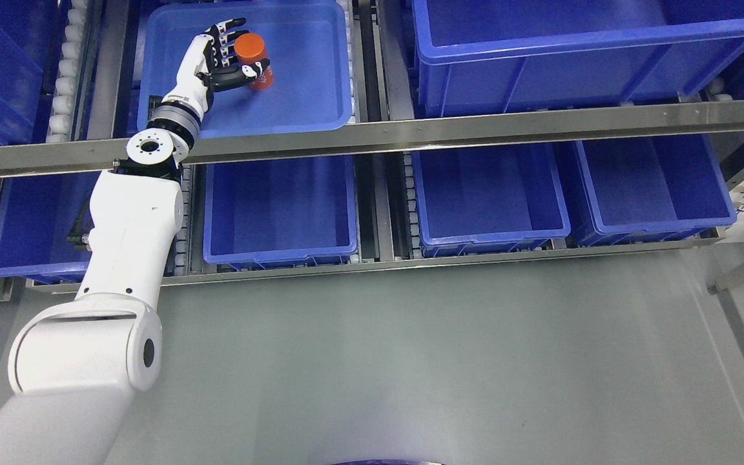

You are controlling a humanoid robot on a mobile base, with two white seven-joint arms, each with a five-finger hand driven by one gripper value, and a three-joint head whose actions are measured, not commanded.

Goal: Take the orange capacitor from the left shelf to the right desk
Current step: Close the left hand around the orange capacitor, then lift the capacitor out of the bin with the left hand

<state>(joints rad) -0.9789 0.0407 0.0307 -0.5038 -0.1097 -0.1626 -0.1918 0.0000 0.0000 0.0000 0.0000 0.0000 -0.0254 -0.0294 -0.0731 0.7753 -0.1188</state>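
Head view: the left hand wraps its fingers and thumb around the orange capacitor inside the shallow blue tray on the upper shelf. The capacitor stands roughly upright, long axis vertical, leaning slightly. Bare tray floor lies open to its right; a steel rail crosses just beneath the tray.

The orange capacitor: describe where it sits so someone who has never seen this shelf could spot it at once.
Start at the long metal rail crossing the shelf, then look above its left end to the shallow blue tray. The orange capacitor stands in it, a small cylinder with the left hand wrapped around it. It is the only orange thing among the blue bins, and the only item in any of them.
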